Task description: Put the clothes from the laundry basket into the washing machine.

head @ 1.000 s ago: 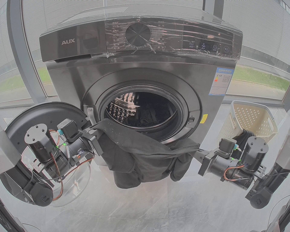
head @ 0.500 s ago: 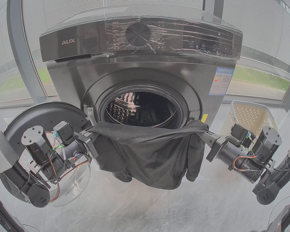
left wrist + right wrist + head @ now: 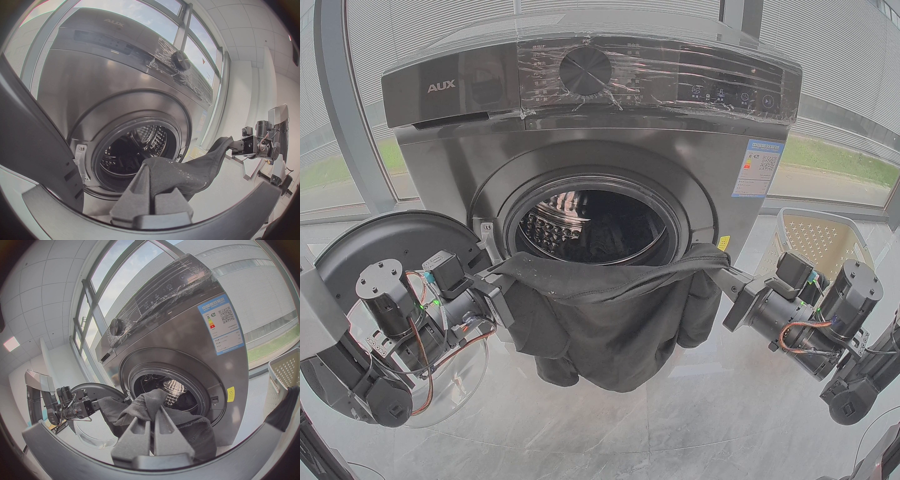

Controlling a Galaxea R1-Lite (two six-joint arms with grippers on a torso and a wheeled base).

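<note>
Two arms stretch a black garment (image 3: 612, 312) out before the open washing machine (image 3: 587, 144).
The left gripper (image 3: 499, 275) and right gripper (image 3: 730, 276) each have jaws pinching one end; the cloth sags just below the drum opening. The laundry basket (image 3: 825, 240) stands behind the right arm, beside the machine.

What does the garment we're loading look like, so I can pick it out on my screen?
Find the grey front-loading washing machine with its door swung open. In front of its opening, a black garment is stretched, sagging, between the left gripper and right gripper. Unlike the dark cloth draped over the laundry basket rim, it hangs in the air, clamped at both ends.
</note>
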